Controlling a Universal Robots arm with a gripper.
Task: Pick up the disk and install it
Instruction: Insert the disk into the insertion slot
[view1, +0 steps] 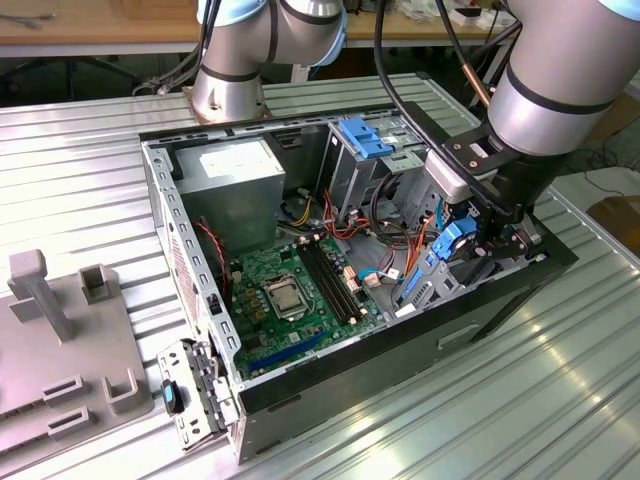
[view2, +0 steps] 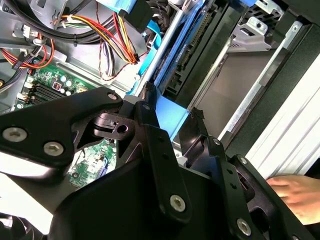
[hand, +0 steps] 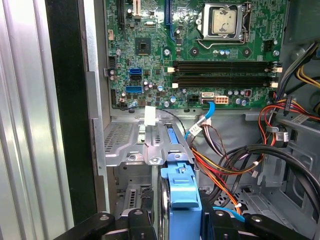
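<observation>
A grey and silver robot arm (view1: 560, 80) reaches into an open black desktop computer case (view1: 400, 355) lying on a ribbed metal table (view1: 480, 420), at the end of the case on the exterior view's right, well away from the green motherboard (view1: 290, 290). Its black gripper (hand: 177, 219) is clamped on the dark grey disk with bright blue plastic rails (hand: 181, 187), a finger on each flat side. The disk stands on edge above the perforated grey metal drive cage (hand: 135, 145); whether it is seated cannot be told.

The risks appear close at hand. A bundle of red, orange, yellow and black wires (hand: 225, 165) and a thin blue data cable (hand: 207, 112) lie just beside the bay and could be snagged or pinched. A slight tilt could jam the rails against the cage. A person's hand (view2: 295, 192) rests near the case's outer wall, close to the gripper.
</observation>
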